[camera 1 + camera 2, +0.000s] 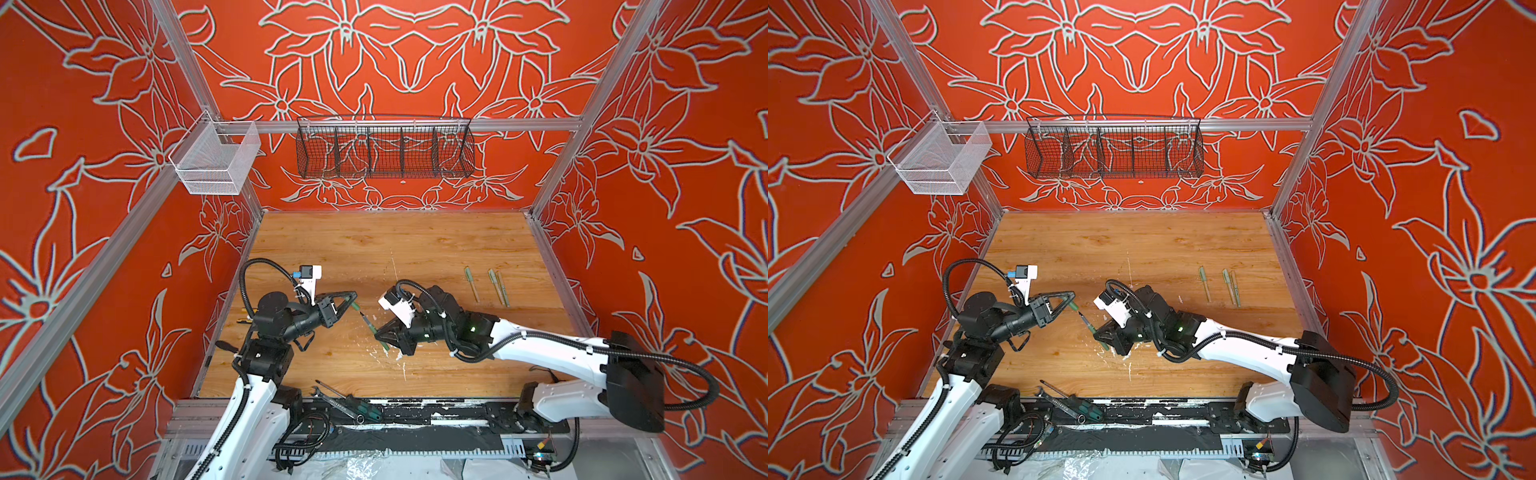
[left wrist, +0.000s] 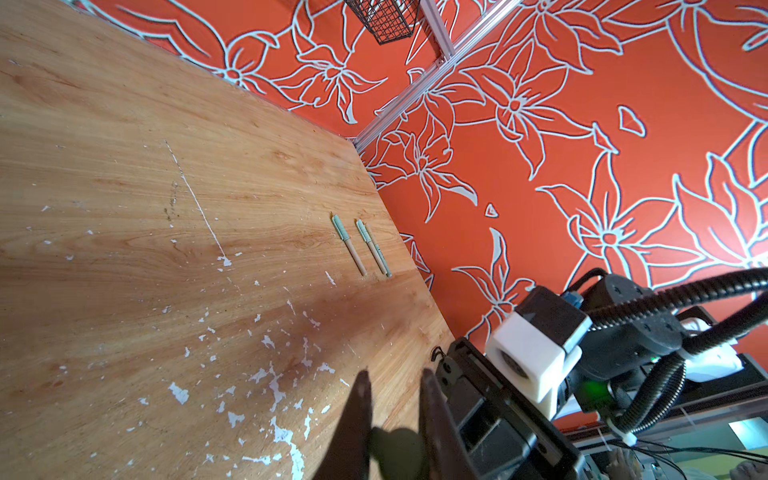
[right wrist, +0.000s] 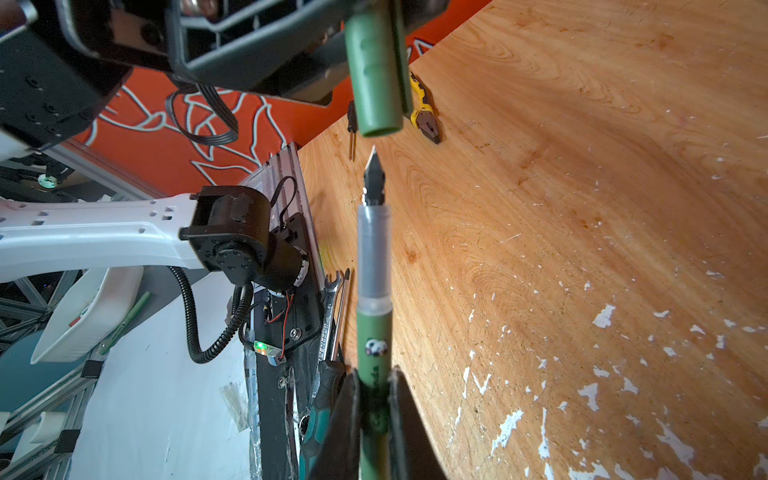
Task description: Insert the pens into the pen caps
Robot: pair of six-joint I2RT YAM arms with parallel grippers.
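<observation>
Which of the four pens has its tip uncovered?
The green pen clamped in the right gripper: its dark tip is bare, just short of the cap in the left gripper. The other three pens lie capped on the table.

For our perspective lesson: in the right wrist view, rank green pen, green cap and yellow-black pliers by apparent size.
Largest: green pen.
Then green cap.
Smallest: yellow-black pliers, but they lie farther from the camera.
</observation>
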